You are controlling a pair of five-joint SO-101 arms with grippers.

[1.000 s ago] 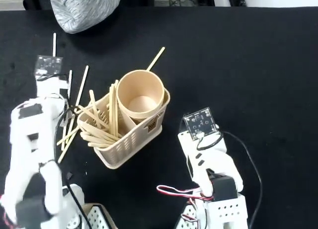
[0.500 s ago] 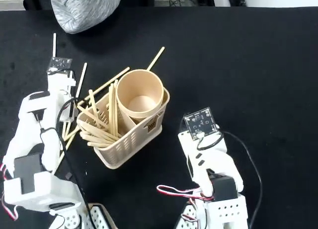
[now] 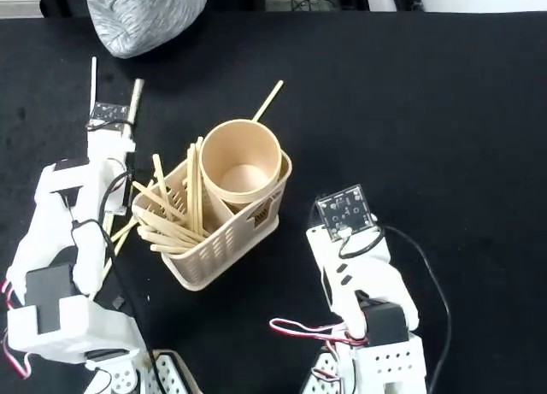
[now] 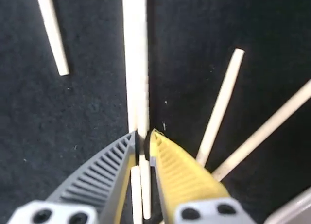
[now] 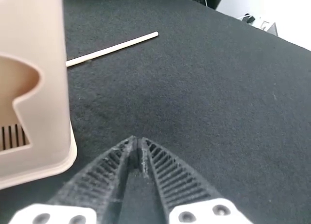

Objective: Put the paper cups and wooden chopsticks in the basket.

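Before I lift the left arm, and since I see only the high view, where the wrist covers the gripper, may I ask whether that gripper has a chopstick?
Observer: Yes. The left wrist view shows the left gripper shut on a chopstick that juts straight past its tips.
Operator: Do other sticks lie close to it?
Observer: Yes, loose chopsticks lie on the table on both sides of it.
Operator: And is the right gripper free?
Observer: In its wrist view the right gripper is shut on nothing, beside the basket.
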